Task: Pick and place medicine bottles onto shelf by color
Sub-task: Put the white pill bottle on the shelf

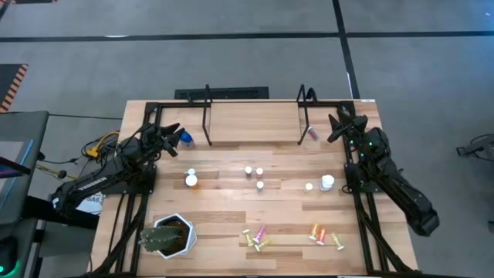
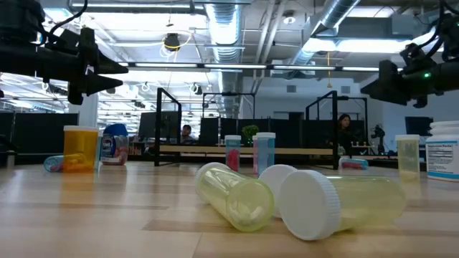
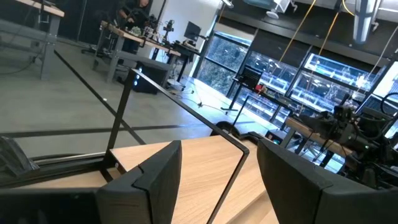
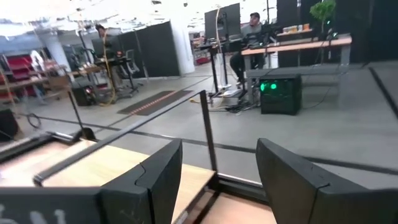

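The shelf, a light-wood plank between black rod uprights, stands at the table's far middle. A pink bottle lies at its right end. My left gripper hovers open and empty at the shelf's left end, beside a blue-lidded bottle; its fingers show apart in the left wrist view. My right gripper hovers open and empty past the shelf's right end, and it also shows in its wrist view. Several small bottles stand mid-table: an orange one, white-capped vials and a white one.
Several yellow, pink and orange vials lie on their sides near the front edge; two yellow ones fill the low view's foreground. A green plant in a white pot stands at the near left. Black frame rails run along the table's sides.
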You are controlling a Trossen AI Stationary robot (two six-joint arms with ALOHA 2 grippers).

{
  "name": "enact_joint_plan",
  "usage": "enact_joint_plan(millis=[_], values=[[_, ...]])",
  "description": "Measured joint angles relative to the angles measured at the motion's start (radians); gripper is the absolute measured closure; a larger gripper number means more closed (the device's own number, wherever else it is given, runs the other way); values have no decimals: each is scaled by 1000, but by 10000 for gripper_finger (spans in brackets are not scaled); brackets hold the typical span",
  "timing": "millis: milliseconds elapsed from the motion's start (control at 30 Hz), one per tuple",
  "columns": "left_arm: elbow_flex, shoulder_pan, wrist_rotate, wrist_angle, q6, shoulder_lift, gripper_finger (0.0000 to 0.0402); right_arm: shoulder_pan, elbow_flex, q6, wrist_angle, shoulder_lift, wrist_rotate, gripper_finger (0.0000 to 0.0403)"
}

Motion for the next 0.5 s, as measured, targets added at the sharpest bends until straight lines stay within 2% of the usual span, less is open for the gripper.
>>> enact_joint_plan(millis=[133, 333, 500], values=[[0, 0, 0, 0, 0, 0, 203, 18, 0, 6, 32, 0, -2, 175], [0, 0, 0, 0, 0, 0, 203, 55, 0, 180, 157, 0, -10, 175], [0, 0, 0, 0, 0, 0, 203, 80, 17, 178, 220, 1, -26, 175]])
